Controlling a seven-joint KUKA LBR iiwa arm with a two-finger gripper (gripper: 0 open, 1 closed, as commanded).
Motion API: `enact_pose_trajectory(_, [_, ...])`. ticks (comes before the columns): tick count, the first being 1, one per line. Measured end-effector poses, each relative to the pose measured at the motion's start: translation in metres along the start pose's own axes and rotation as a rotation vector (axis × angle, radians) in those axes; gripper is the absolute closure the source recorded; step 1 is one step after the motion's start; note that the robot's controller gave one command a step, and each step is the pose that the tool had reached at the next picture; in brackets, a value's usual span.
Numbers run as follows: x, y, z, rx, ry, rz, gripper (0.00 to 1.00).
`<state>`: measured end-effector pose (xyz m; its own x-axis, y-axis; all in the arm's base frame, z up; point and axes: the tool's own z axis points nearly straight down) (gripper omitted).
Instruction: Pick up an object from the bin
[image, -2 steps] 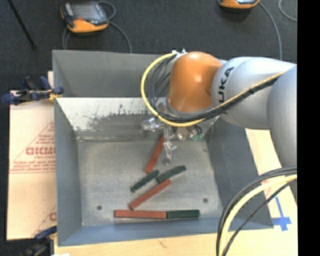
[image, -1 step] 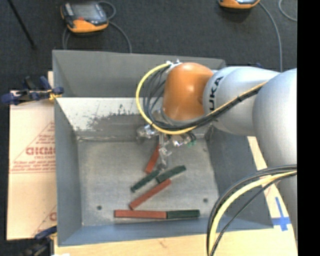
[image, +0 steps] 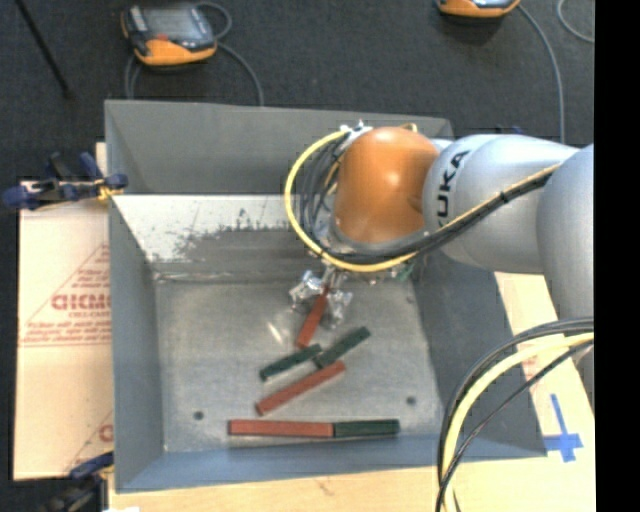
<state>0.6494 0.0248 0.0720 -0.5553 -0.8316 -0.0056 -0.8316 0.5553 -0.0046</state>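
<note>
My gripper (image: 321, 297) hangs under the orange cover, over the middle of the bin near its back wall. A short red stick (image: 311, 324) slants down and to the left from it, its upper end between the two fingers, which are shut on it. Just below its lower end a dark green stick (image: 318, 352) lies slantwise on the bin floor. A second red stick (image: 300, 388) lies beside the green one, on its near side.
A long bar, red on the left and green on the right (image: 312, 429), lies along the bin's front wall. The arm reaches in from the right over the back right corner.
</note>
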Motion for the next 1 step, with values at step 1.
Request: enact_pose_trajectory(1, [-0.0003,0.0002,0.0000,-0.001,0.000,0.000,1.00])
